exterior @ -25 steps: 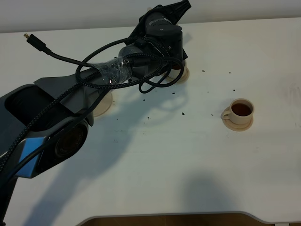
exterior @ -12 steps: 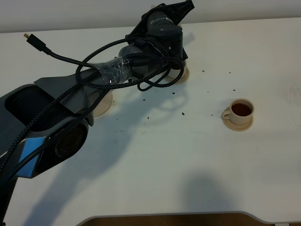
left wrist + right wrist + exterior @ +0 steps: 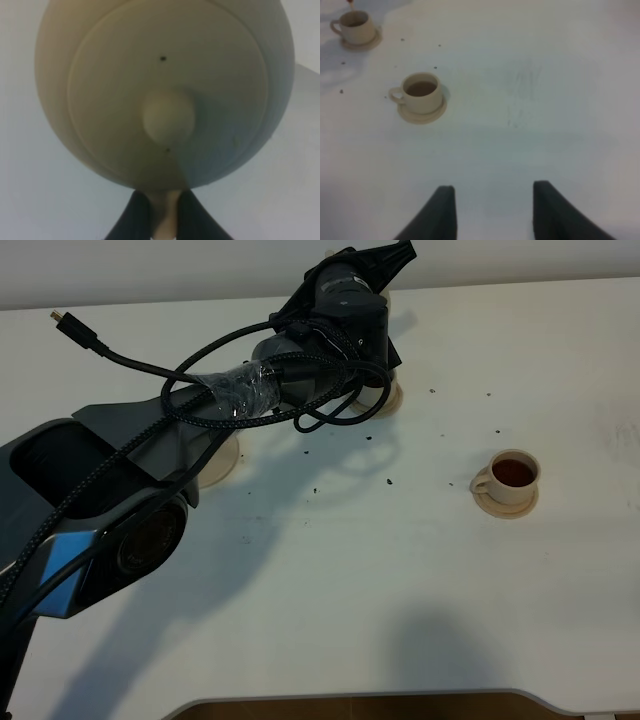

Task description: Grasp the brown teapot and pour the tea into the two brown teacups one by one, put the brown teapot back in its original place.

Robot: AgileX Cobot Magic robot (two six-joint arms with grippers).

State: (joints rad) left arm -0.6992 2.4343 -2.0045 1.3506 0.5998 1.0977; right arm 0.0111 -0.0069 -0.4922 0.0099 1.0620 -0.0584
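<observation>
Tan clay fills the left wrist view: the brown teapot (image 3: 165,95), seen lid-on with its round knob (image 3: 168,116) in the middle, is held off the tabletop (image 3: 420,570) near the far edge, just left of the middle. From the high camera the pot itself is hidden behind the arm. The left gripper (image 3: 162,217) has its jaws clamped together on the teapot's loop handle (image 3: 165,212), a pale strip pinched between the two dark fingers (image 3: 136,220).

Directly under that arm sits the far teacup (image 3: 354,26) on its small saucer (image 3: 392,400); the high view shows only the saucer's rim peeking out beside the wrist, while the right wrist view shows the cup with dark liquid inside. Toward the right edge, well apart from it, stands the near teacup (image 3: 512,476) on its own saucer (image 3: 505,505), filled with dark tea, handle pointing toward the left edge.

Over by the left side, the wider teapot saucer (image 3: 222,462) lies bare, half covered by the arm. Dark specks (image 3: 388,481) dot the white tabletop between the cups.

The right gripper (image 3: 492,212) hovers over open tabletop, jaws apart, holding nothing.
</observation>
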